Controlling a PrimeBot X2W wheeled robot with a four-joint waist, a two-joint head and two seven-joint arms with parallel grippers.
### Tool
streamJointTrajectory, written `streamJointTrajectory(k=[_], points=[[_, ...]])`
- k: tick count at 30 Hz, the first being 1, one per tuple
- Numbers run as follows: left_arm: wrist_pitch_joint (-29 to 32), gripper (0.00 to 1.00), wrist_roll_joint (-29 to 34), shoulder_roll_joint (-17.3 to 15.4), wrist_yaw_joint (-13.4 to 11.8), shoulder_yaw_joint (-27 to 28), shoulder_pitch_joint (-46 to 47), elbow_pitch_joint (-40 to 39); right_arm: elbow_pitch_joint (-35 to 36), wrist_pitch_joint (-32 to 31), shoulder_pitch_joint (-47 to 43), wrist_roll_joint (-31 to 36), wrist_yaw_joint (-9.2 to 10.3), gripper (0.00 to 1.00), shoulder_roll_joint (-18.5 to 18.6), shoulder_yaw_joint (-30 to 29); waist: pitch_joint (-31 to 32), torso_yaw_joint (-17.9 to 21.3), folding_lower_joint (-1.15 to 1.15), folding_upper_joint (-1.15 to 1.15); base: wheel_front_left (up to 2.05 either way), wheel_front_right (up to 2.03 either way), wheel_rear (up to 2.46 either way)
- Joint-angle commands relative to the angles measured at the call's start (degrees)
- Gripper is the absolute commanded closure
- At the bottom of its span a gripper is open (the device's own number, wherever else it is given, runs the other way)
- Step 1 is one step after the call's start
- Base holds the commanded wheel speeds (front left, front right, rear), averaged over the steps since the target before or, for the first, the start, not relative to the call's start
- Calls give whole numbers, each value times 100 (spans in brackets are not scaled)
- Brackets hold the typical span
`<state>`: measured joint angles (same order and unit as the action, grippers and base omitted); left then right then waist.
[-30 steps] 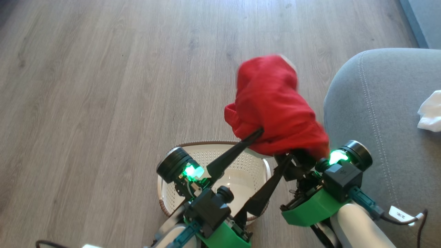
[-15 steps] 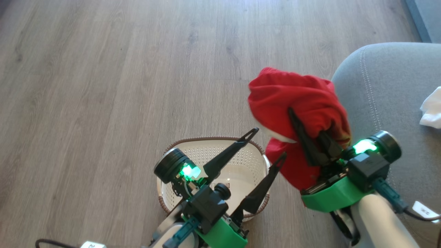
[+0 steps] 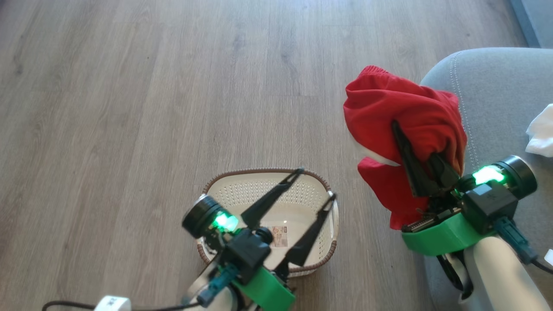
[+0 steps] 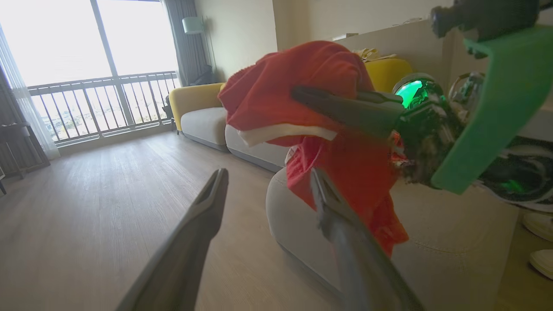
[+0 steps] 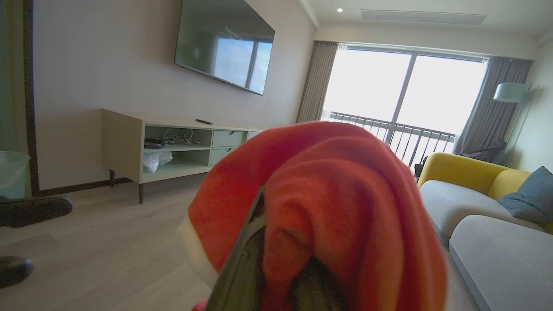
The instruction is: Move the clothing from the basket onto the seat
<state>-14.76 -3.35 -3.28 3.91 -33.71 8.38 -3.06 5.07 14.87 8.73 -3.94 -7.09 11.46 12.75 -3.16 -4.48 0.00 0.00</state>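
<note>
My right gripper (image 3: 417, 149) is shut on a bright red garment with white trim (image 3: 402, 112), held in the air at the rounded edge of the grey seat (image 3: 497, 90). The cloth is pinched between its fingers (image 5: 248, 255), one tip in plain view on top; the red garment (image 5: 337, 194) bulks large in the right wrist view. A white garment (image 3: 540, 131) lies on the seat at the far right. The cream basket (image 3: 224, 196) stands on the floor, its label (image 3: 278, 236) bare and no clothing seen inside. My left gripper (image 3: 315, 185) hovers open over it. The left wrist view shows the red garment (image 4: 302, 77) above the seat (image 4: 432, 246).
Wooden floor (image 3: 151, 108) spreads to the left and beyond the basket. A cable with a white tag (image 3: 112, 303) runs along the lower left. In the right wrist view my left gripper's dark fingertips show at the left, with a low TV cabinet (image 5: 173, 147) behind.
My right gripper has carried the red garment rightwards, from above the basket to the seat's edge. The left gripper has drawn back and lower over the basket, still open.
</note>
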Motion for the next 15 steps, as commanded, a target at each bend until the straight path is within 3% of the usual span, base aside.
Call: streamJointTrajectory(k=[1, 15], points=[[-24, 0, -47, 40, 9, 245, 110, -135, 210, 13, 125, 46, -40, 100, 96, 43, -5, 3, 0, 0, 0, 0, 0], [-24, 0, 168, -93, 291, 180, -51, 562, 177, 13, 77, 123, -40, 100, 121, -7, 10, 89, 0, 0, 0, 0, 0]])
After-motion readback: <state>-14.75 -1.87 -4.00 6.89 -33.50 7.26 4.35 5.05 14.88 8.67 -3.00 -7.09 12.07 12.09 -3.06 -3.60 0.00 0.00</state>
